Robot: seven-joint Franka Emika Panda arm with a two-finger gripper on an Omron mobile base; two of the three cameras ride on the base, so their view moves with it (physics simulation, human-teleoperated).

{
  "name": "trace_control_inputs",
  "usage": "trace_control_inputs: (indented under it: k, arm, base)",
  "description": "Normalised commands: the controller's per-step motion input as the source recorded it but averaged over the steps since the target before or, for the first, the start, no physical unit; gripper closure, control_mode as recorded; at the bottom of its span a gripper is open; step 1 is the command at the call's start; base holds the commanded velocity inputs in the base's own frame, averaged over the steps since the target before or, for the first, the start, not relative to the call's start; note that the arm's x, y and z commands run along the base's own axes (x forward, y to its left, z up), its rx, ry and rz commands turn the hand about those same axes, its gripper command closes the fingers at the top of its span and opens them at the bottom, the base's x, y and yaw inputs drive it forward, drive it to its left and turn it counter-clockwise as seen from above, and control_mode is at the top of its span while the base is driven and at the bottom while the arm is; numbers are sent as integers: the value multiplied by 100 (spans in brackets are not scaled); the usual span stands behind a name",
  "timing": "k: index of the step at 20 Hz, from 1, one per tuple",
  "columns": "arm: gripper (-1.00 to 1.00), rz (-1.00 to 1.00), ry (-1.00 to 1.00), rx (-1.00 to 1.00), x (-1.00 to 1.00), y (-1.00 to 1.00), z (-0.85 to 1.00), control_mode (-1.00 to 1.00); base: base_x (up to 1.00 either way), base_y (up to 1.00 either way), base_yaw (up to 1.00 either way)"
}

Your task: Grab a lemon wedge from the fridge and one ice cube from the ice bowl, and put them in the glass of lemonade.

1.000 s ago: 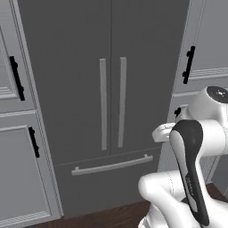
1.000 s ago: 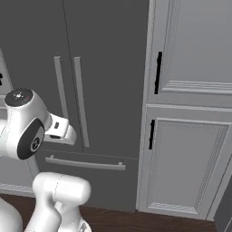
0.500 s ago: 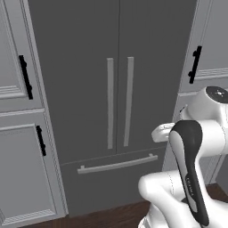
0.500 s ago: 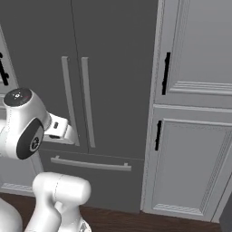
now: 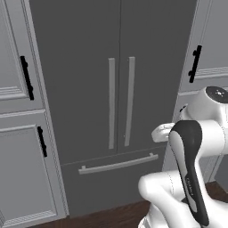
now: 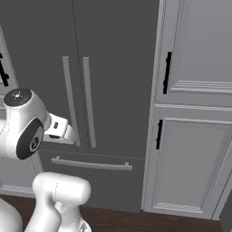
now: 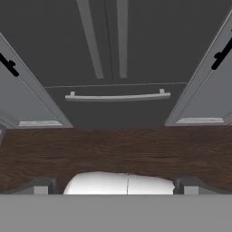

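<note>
Our gripper [image 7: 116, 186] has its jaws spread wide, nothing between them — the two dark fingertips [image 7: 41, 186] sit far apart at 6 o'clock in the hand view, over dark wood floor [image 7: 113, 149]. At 12 o'clock from them stands the fridge [image 7: 113, 54], both doors shut, its bottom drawer closed w/ the drawer handle [image 7: 118, 96] running across. The two vertical bar handles [image 5: 120, 102] hang side by side at the door seam. We see grey panelled cabinets [image 6: 190, 136] w/ black handles at 3 o'clock of the fridge in the right base view — more cabinets at 9 o'clock in the left base view. Lemon wedge: can't tell where, doors closed.
</note>
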Motion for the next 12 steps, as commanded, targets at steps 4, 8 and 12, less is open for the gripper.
trace_control_inputs:
  k: [4,8,12]
  arm:
    - [-100,0,0,0,0,0,0,100]
    - [-100,0,0,0,0,0,0,100]
    - [-100,0,0,0,0,0,0,100]
  base:
    - [-33,0,0]
    - [-47,9,0]
    - [-9,18,0]
